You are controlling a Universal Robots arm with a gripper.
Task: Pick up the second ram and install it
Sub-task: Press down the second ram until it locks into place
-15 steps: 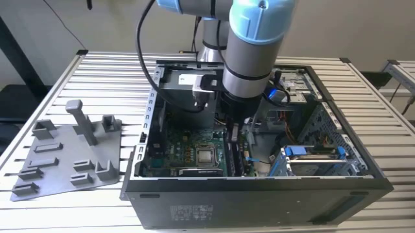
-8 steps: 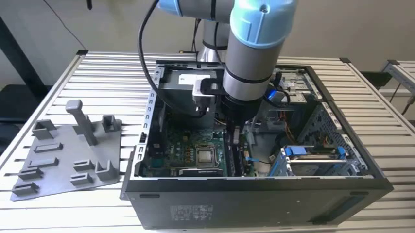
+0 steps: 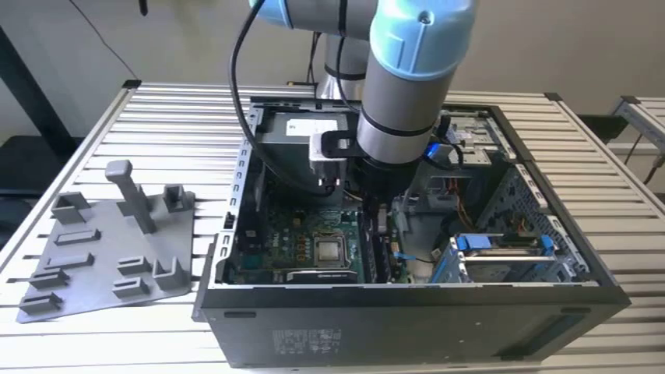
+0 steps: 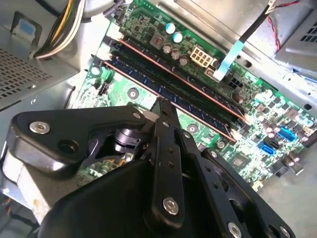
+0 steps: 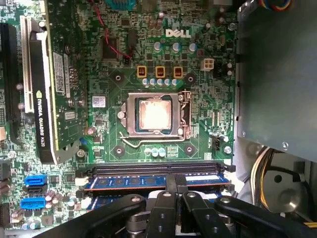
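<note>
Directly on the stick: closed claw at mid-length of the second ram

Reaches from above into the open computer case [image 3: 582, 273], with the gripper [image 4: 163, 105] held low over the green motherboard [image 5: 114, 99]. Shows both fingertips pressed together into one narrow tip, with nothing seen between them. Judged therefore as closed, and not as clamped around any board.

Seems to rest on the top edge of the second ram [image 4: 203, 118], near the middle of its length, so no gap to either side worth telling. Stands on edge in its memory slot, this thin blue stick, with the copper-coloured line of its top edge along it. Runs long and straight across the board, parallel to a neighbouring stick [image 4: 183, 74] just beside it and to an empty black slot [image 5: 148, 168] on the side toward the CPU socket [image 5: 156, 115].

Important for the relation: opens, by the look of the linkage in the first wrist view, along the long axis of the stick and not across its thin side. Lies thus directly under the tip, not off to one side, with the socket near and the metal wall of the case further away.

Well apart from all this, on the exterior view's left: the grey fixture plate [image 3: 104, 257] on the slatted table [image 3: 177, 117], with no memory stick to be made out on it.
</note>
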